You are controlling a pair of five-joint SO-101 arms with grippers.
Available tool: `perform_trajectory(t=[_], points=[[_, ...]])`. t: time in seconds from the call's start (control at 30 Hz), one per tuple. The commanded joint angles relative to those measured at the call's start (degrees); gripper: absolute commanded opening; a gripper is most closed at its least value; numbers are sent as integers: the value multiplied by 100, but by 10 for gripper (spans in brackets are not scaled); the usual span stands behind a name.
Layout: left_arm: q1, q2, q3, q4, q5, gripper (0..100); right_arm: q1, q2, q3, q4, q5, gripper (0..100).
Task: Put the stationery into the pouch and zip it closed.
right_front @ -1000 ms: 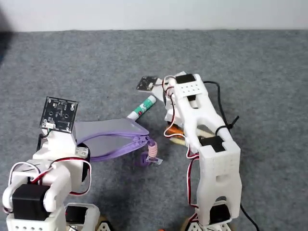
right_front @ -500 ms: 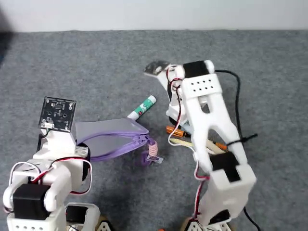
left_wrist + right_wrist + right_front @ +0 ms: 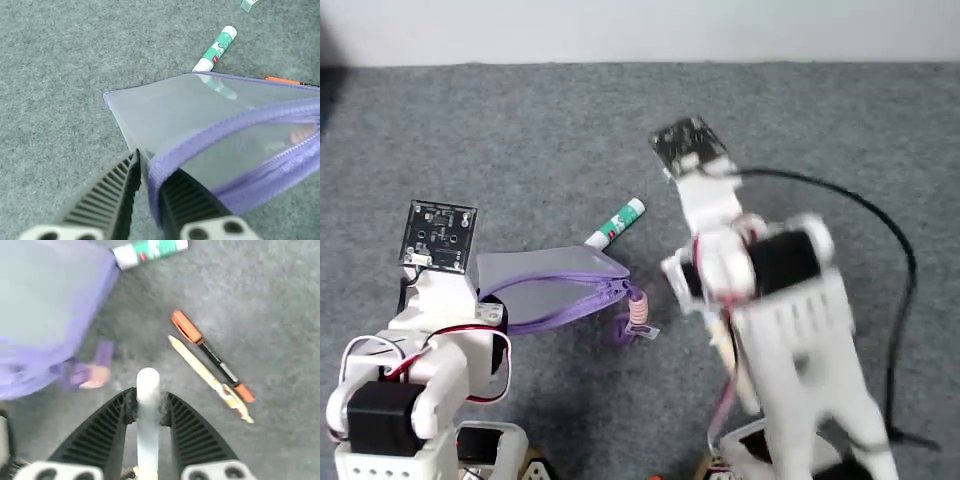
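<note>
The left tool (image 3: 149,167) is clenched on the pouch (image 3: 200,112) edge, propping its mouth open on the worktop (image 3: 275,300). The right tool (image 3: 149,397) grips a white stick (image 3: 148,379) near the zip pull (image 3: 92,375). It should probably line the stick up with the opening, push it well inside, and only then let go.

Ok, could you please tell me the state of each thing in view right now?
pouch: unzipped, mouth open.
left pincer: shut on pouch.
right pincer: shut on white stick.
white stick: gripped.
glue stick: lying loose by pouch.
orange pen: lying loose.
yellow pen: lying loose beside orange pen.
</note>
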Motion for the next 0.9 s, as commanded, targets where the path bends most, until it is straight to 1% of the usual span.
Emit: perform_trajectory(t=[0.0, 0.07, 0.13, 0.2, 0.3, 0.5, 0.73, 0.87], points=[[-18, 35, -4, -105, 70, 13, -523, -1051, 88, -48, -1108, 8], [-18, 35, -4, -105, 70, 13, -901, -1446, 88, -426, -1626, 8], [-18, 35, 4, -105, 70, 13, -1323, -1771, 97, -954, -1925, 8], [-18, 35, 4, -105, 70, 13, -1666, -2000, 105, -1552, -1978, 8], [-18, 35, 4, -105, 79, 13, -1947, -2158, 114, -2475, -1987, 8], [-18, 35, 13, -105, 79, 13, -2211, -2053, 123, -4075, -1969, 8], [-18, 35, 13, -114, 79, 13, -2334, -1314, 123, -4980, -1969, 8], [-18, 35, 13, -114, 79, 13, -2325, -875, 123, -5112, -1960, 8]])
